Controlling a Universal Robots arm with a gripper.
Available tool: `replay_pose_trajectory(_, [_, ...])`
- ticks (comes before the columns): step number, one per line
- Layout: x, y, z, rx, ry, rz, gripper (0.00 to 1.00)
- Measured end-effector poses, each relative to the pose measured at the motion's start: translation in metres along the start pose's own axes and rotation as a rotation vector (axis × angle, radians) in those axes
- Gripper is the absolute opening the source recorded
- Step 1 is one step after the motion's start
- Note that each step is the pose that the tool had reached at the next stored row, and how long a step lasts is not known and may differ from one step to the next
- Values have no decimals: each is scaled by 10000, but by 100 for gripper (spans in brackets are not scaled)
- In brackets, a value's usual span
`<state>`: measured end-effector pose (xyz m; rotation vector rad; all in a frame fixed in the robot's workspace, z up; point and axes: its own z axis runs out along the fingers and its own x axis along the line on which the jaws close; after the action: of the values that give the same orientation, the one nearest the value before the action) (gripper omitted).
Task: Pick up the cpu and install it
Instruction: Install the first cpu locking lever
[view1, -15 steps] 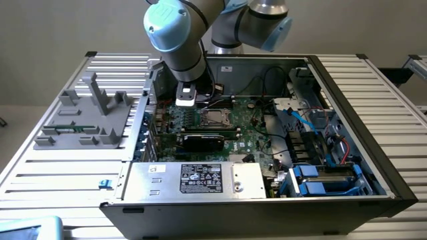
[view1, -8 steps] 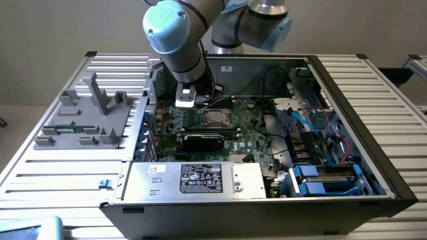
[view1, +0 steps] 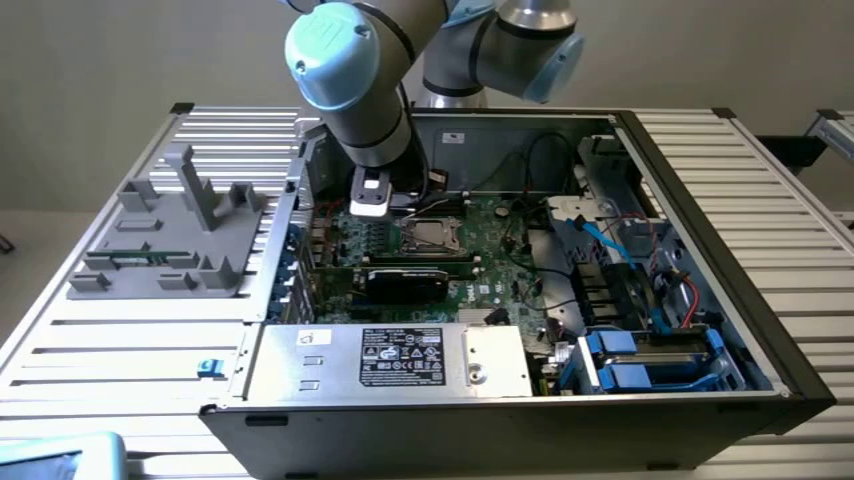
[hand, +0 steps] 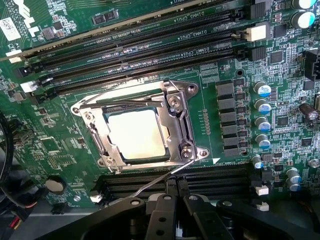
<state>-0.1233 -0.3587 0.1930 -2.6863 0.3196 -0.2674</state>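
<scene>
Fingers (hand: 162, 210) first: the gripper (hand: 175, 192) has them pressed together, no gap, and nothing is clamped between them. Right at the fingertips a thin wire lever (hand: 145, 187) slants across; whether it touches them, I cannot tell. Just under and ahead of the tips run dark memory slots (hand: 220, 180). One step further out from the fingers sits the cpu (hand: 136, 134), lying flat in its socket, pale top facing up, boxed in by the shiny metal frame (hand: 179, 112). So the chip is down in the socket, apart from the fingers. Beyond the frame, another bank of long memory slots (hand: 150, 50) stretches away.

From outside, the gripper (view1: 374, 212) hangs low inside the open computer case (view1: 694, 180), with the cpu (view1: 430, 235) just beside it toward the exterior view's right. A black card (view1: 407, 280) lies near the socket, then the power supply (view1: 387, 360). Well away from the fingers, a grey holder (view1: 174, 230) stands on the slatted table (view1: 120, 350).
</scene>
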Motion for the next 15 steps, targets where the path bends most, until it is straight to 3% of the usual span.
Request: replay_pose_trajectory(15, [-6,8,23,-14,158,355,12])
